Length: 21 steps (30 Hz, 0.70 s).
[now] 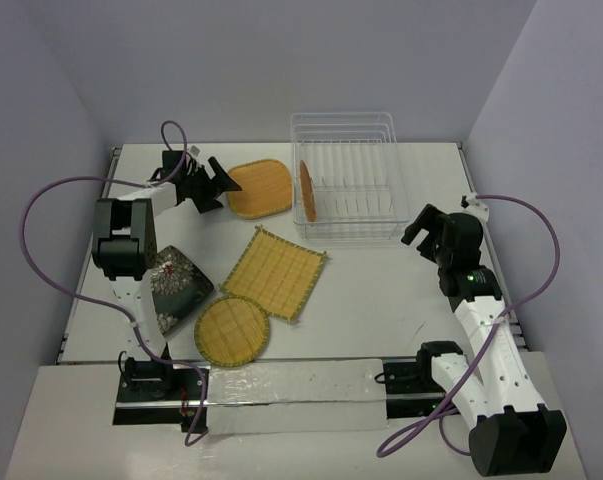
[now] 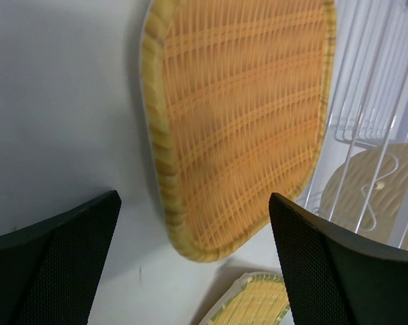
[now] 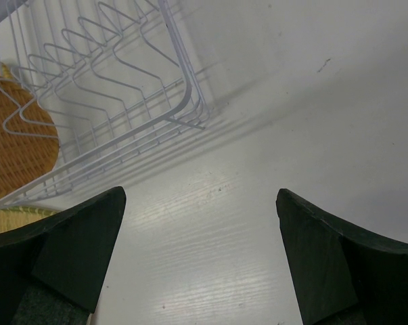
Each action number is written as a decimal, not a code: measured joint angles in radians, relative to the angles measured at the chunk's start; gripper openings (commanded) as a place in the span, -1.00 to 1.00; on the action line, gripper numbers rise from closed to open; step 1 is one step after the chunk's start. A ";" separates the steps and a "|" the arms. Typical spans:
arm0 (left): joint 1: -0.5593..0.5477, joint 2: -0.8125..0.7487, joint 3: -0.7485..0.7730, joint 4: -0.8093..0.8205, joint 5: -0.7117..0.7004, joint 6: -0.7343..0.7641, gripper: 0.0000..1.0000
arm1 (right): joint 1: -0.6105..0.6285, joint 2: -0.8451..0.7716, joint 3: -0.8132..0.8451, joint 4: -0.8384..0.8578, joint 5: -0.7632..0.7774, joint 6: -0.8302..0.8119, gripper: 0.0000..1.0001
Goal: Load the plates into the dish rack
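Note:
The white wire dish rack (image 1: 346,180) stands at the back of the table, with the orange round plate (image 1: 306,189) upright in its left end. The orange rounded-square plate (image 1: 261,187) lies flat left of the rack. My left gripper (image 1: 218,180) is open and empty just left of that plate, which fills the left wrist view (image 2: 237,122). The yellow square plate (image 1: 275,272), yellow round plate (image 1: 232,330) and black floral plate (image 1: 176,285) lie flat in front. My right gripper (image 1: 421,226) is open and empty over bare table right of the rack (image 3: 102,88).
A clear plastic strip (image 1: 291,395) lies along the table's near edge between the arm bases. Purple cables loop out from both arms. Grey walls close in the table at the back and sides.

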 measured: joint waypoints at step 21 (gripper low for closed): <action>-0.005 0.083 -0.001 0.250 0.144 -0.116 0.99 | 0.000 -0.002 0.009 0.000 0.013 -0.002 0.99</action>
